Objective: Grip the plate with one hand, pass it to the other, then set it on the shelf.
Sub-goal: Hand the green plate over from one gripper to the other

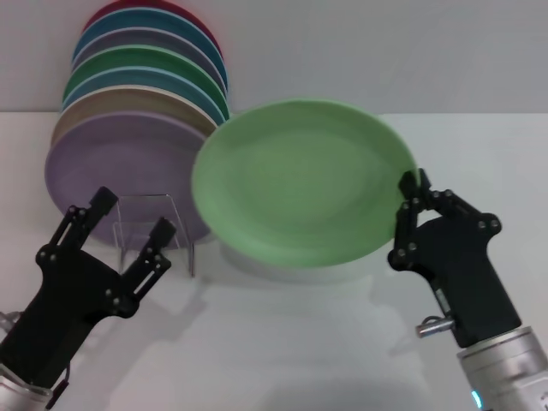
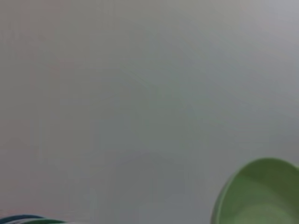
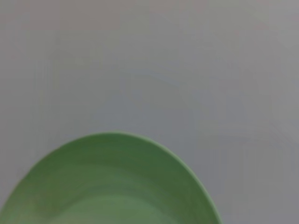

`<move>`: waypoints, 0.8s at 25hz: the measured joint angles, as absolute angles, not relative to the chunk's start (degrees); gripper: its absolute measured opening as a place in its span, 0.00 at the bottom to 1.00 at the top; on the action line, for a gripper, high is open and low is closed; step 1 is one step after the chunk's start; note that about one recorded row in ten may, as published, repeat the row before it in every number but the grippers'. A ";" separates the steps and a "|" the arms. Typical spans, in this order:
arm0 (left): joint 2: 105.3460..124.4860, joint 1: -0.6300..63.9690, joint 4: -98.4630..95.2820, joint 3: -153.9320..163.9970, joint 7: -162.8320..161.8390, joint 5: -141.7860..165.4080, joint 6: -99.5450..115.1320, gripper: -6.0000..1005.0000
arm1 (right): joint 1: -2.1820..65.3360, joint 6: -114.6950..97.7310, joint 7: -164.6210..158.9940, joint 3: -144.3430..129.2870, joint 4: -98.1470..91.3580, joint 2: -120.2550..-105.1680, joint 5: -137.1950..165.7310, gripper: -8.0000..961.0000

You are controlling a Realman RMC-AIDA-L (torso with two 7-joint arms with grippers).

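Observation:
The light mint-green plate point(image 1: 301, 181) is held tilted above the table in the middle of the head view. My right gripper point(image 1: 413, 190) is shut on its right rim. The plate also shows in the right wrist view point(image 3: 110, 186) and in the left wrist view point(image 2: 259, 193). My left gripper point(image 1: 128, 218) is open and empty at the lower left, apart from the plate, in front of the metal wire shelf point(image 1: 154, 224). The shelf stands at the foot of the stacked plates, its uprights partly hidden by my left fingers.
A leaning row of several coloured plates point(image 1: 141, 94) stands at the back left against the wall, with a lilac-purple plate point(image 1: 120, 167) in front and a darker green plate point(image 1: 145, 64) behind. The white table point(image 1: 282, 342) spreads between my arms.

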State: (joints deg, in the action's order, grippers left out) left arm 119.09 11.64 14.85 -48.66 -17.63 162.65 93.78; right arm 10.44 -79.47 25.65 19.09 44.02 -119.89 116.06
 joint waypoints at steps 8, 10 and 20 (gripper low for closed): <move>119.03 13.03 15.73 -46.62 -15.30 162.65 89.79 0.79 | 10.72 -79.40 33.25 15.42 48.08 -119.89 114.71 0.03; 119.07 13.34 16.10 -46.59 -15.17 162.57 88.34 0.79 | 10.88 -79.21 33.73 15.04 48.31 -119.88 114.70 0.03; 119.02 13.54 16.96 -47.66 -15.59 162.02 85.62 0.79 | 10.84 -79.48 34.23 14.25 47.75 -119.79 114.77 0.03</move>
State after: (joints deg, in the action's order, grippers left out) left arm 119.02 13.54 16.96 -47.66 -15.59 162.02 85.62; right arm 10.84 -79.48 34.23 14.24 47.75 -119.79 114.77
